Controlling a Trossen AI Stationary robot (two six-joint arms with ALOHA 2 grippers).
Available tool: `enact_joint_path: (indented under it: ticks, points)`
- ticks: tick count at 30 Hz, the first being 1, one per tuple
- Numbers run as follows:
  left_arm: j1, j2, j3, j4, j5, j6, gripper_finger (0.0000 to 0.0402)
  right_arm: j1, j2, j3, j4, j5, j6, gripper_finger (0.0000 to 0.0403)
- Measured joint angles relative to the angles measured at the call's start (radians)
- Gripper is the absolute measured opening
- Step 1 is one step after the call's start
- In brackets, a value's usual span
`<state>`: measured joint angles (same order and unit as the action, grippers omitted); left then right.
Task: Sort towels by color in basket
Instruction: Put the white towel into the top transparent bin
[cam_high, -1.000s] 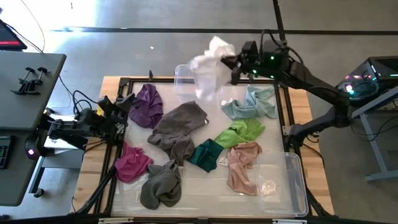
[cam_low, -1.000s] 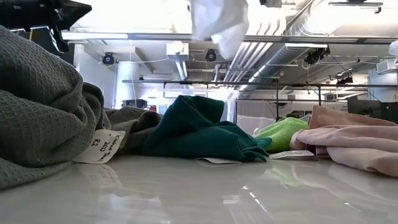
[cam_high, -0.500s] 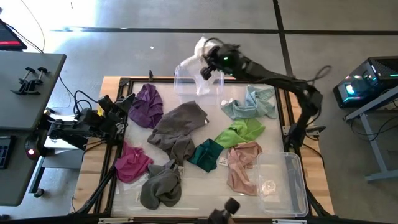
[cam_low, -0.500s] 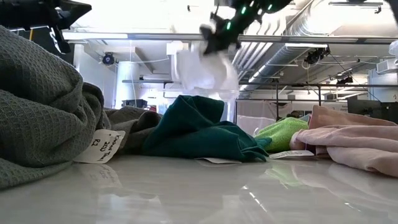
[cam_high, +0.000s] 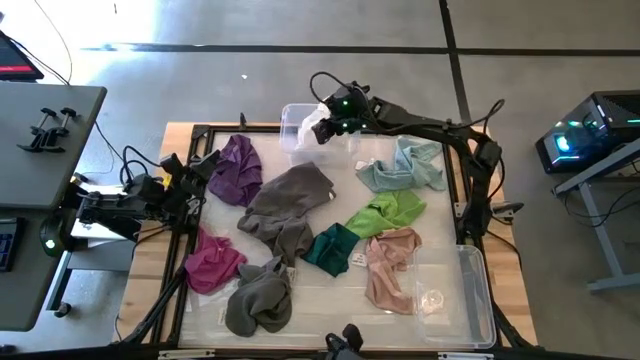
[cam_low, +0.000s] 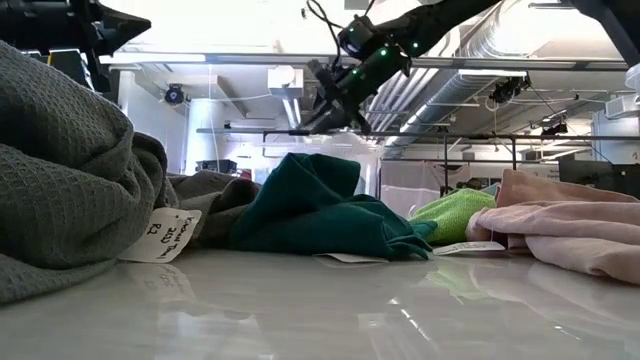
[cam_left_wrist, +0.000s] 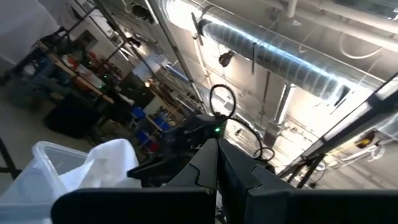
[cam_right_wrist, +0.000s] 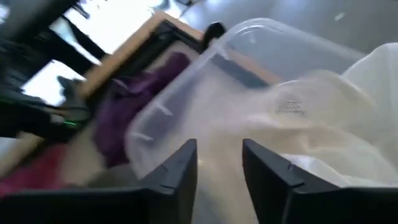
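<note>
My right gripper (cam_high: 323, 127) is open, low over a clear bin (cam_high: 293, 117) at the table's far edge; it also shows in the right wrist view (cam_right_wrist: 219, 165). A white towel (cam_right_wrist: 351, 118) lies inside that bin, beside the fingers, and shows in the left wrist view too (cam_left_wrist: 102, 169). On the table lie a purple towel (cam_high: 237, 168), two grey towels (cam_high: 287, 205) (cam_high: 258, 298), a magenta towel (cam_high: 212, 262), a dark teal towel (cam_high: 332, 248), a lime green towel (cam_high: 385, 212), a pale teal towel (cam_high: 402, 165) and a pink towel (cam_high: 390, 265). My left gripper (cam_high: 198, 166) is shut and empty at the table's left edge.
A second clear bin (cam_high: 462, 300) lies at the near right corner. A dark frame (cam_high: 190, 250) runs around the table's edge. In the low view the grey towel (cam_low: 60, 170) and the dark teal towel (cam_low: 310, 210) block most of the far side.
My right gripper has gone from above the table's far right toward the left and down, to the far clear bin. The white towel, which hung below it high in the air, has come down with it and now lies in the bin.
</note>
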<state>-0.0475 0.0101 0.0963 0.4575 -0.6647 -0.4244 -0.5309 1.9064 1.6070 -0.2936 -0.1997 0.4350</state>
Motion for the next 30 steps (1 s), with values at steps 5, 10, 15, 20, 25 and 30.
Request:
enact_joint_path:
  ticks: [5,10,15,20,25,30]
  points:
    - [0.000,0.000,0.000,-0.009,-0.023,-0.001,0.0000,-0.035,-0.001,0.010,0.007,-0.218,0.031,0.0154]
    - [0.000,0.000,0.000,-0.009,-0.023,-0.016,0.0000,-0.045,-0.047,0.088,-0.153,-0.068,-0.035,0.0154]
    - [0.000,0.000,0.000,-0.008,-0.024,-0.017,0.0000,-0.065,-0.064,0.249,-0.428,0.332,-0.098,0.0154]
    - [0.000,0.000,0.000,-0.015,-0.024,-0.018,0.0000,-0.087,-0.066,0.297,-0.557,0.539,-0.061,0.0154]
    - [0.000,0.000,0.000,-0.030,-0.024,-0.017,0.0000,-0.075,-0.038,0.229,-0.555,0.564,0.017,0.0153]
    - [0.000,0.000,0.000,-0.043,-0.024,-0.017,0.0000,-0.026,0.050,0.222,-0.535,0.538,0.021,0.0153]
